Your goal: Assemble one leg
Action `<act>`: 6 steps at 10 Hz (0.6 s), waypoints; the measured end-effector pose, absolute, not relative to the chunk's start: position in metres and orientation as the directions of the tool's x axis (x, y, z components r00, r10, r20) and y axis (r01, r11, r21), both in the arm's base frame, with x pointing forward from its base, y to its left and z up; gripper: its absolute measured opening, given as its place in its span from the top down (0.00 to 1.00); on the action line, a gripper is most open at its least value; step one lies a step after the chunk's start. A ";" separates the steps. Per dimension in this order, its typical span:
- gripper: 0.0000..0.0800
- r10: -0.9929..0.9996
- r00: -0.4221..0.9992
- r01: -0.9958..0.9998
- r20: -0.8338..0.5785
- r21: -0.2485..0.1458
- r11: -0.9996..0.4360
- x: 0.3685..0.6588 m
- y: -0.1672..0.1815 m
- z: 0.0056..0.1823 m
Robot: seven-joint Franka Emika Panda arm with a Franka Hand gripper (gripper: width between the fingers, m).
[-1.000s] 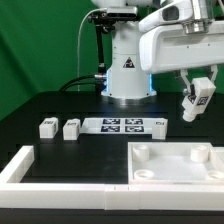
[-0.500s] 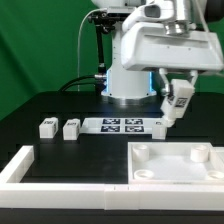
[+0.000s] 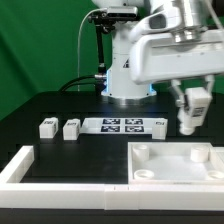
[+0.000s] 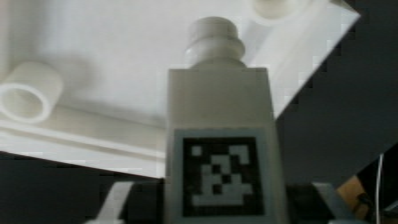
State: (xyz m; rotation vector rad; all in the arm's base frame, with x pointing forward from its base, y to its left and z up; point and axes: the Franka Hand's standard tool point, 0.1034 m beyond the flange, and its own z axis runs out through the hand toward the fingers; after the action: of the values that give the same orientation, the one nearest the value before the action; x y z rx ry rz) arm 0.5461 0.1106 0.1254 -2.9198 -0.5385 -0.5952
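Note:
My gripper [image 3: 194, 101] is shut on one leg [image 3: 188, 121], a stubby white block with a black-and-white tag. It holds the leg roughly upright in the air, above the far right part of the white panel [image 3: 176, 172]. In the wrist view the leg [image 4: 221, 120] fills the middle, its peg [image 4: 214, 40] pointing at the panel [image 4: 125, 60]. A corner socket [image 4: 32, 97] lies off to the side of it. My gripper [image 4: 221, 205] has one finger [image 4: 121, 200] showing on each side of the leg. Two more legs [image 3: 46, 127] [image 3: 71, 128] and a third [image 3: 158, 122] lie on the table.
The marker board [image 3: 118, 125] lies in front of the robot base [image 3: 127, 75], between the loose legs. A white raised rim [image 3: 20, 168] runs along the table's front and at the exterior view's left. A green backdrop stands behind.
My gripper with the leg swung to the exterior view's left, then back to the right and a little lower. The leg now hangs more upright. The other legs have not moved.

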 end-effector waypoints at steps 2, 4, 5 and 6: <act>0.63 0.318 0.831 0.373 0.457 -0.034 -0.927 0.570 0.118 0.125; 0.63 0.314 0.836 0.369 0.451 -0.039 -0.928 0.568 0.118 0.123; 0.63 0.313 0.836 0.369 0.450 -0.039 -0.929 0.568 0.117 0.122; 0.63 0.313 0.836 0.368 0.450 -0.039 -0.929 0.568 0.117 0.122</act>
State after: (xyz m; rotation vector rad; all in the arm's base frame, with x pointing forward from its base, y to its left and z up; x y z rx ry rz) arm 0.5678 0.1172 0.1224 -2.8906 -0.5385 -0.6768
